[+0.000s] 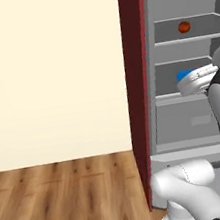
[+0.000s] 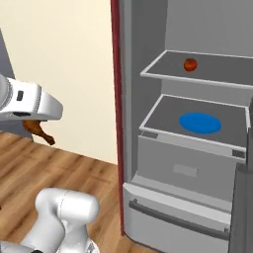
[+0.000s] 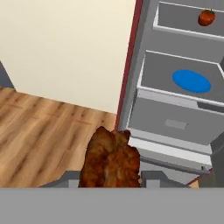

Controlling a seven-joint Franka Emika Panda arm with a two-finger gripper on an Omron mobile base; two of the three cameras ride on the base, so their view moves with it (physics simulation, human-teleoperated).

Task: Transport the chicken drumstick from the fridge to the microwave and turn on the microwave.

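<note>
- Nearest me is the drumstick [image 3: 111,159], pinched between my gripper's [image 3: 110,177] two fingers [image 3: 154,178]; its brown bulk sits right in front of the hand camera.
- From the right base camera the drumstick [image 2: 39,129] hangs below my hand, out over the wood floor [image 2: 74,173] and well apart from the fridge [image 2: 148,113].
- So I judge the carry is under way: the meat is out of the fridge and the microwave is yet to be reached.
- Next I need to bring it to the microwave, keeping the pinch firm and the meat clear of the dark red fridge edge [image 2: 116,99].
- Further off, the fridge stands open. Its middle shelf holds a blue plate [image 2: 200,122] with nothing on it.
- The shelf above holds a round red-orange fruit [image 2: 190,64].
- Below the shelves the drawer [image 2: 183,168] is closed; I cannot tell what it holds.
</note>
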